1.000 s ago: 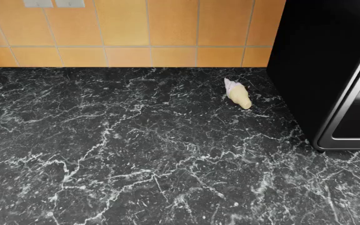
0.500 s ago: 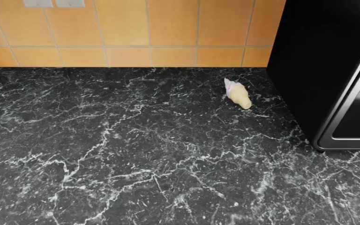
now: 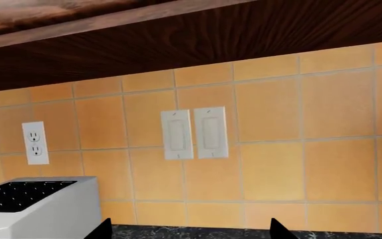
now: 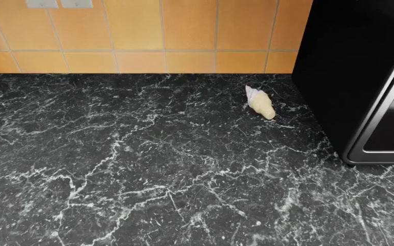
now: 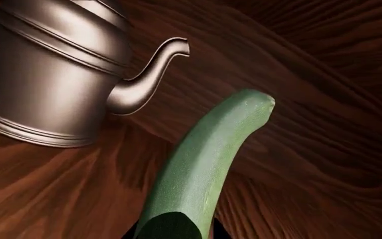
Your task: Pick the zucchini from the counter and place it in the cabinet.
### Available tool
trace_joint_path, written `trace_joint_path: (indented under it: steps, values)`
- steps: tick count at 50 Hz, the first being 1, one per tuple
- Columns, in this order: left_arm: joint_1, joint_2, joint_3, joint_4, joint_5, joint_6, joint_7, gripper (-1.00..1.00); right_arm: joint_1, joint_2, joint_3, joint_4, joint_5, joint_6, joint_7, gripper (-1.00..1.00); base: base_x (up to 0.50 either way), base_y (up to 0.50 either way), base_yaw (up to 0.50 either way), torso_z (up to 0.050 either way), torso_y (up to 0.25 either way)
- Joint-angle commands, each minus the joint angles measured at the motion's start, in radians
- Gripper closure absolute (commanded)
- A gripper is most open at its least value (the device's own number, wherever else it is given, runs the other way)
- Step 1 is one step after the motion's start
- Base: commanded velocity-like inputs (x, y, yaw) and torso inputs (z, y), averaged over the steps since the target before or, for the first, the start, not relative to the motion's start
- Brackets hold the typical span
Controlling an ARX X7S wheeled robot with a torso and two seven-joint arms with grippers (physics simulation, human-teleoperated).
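Now the placing step is on. In the right wrist view the zucchini (image 5: 208, 164) sticks out from the right gripper, over dark brown wood that looks like the inside of the cabinet (image 5: 324, 149). A shiny metal kettle (image 5: 51, 74) stands near it, its spout pointing toward the zucchini but not touching. The fingers are mostly hidden under the zucchini, so the right gripper seems to be holding it, but I cannot tell for sure. I also cannot tell if the zucchini rests on the wood.

Next, the zucchini likely needs to go down flat, clear of the kettle, and be let go.

It is long, smooth, green and a bit bent, with a rounded tip.

On the counter (image 4: 149, 164) only a small pale lump (image 4: 260, 102) lies. The left gripper's (image 3: 189, 230) tips stand apart, holding nothing.
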Motion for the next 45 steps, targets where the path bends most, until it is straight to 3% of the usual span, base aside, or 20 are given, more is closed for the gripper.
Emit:
trace_joint_path:
  steps: [1,16,17,30,45]
  values:
    - [-0.002,0.0,0.013,0.0,0.007,0.003,-0.001,-1.0,-0.011,0.007,-0.069,0.078,0.066,-0.015,0.007,1.0,0.0,0.0,0.0,0.0,0.0]
    - [0.006,-0.001,-0.003,-0.001,0.009,0.0,0.006,-1.0,-0.024,0.023,-0.146,0.077,0.13,0.002,0.037,1.0,0.01,0.0,0.0,0.0,0.0]
    - [0.004,-0.002,-0.001,-0.001,0.008,0.001,0.005,-1.0,-0.025,0.024,-0.154,0.077,0.133,0.004,0.035,-1.0,0.0,0.0,0.0,0.0,0.0]
    - [-0.007,-0.011,0.014,0.002,-0.003,0.014,-0.005,-1.0,-0.033,0.041,-0.207,0.018,0.141,0.048,0.01,-1.0,0.0,0.0,0.0,0.0,0.0]
    - [-0.018,-0.032,0.01,0.0,-0.025,0.024,-0.013,-1.0,-0.167,0.115,-0.185,-0.651,0.135,0.359,-0.139,-1.0,0.0,0.0,0.0,0.0,0.0]
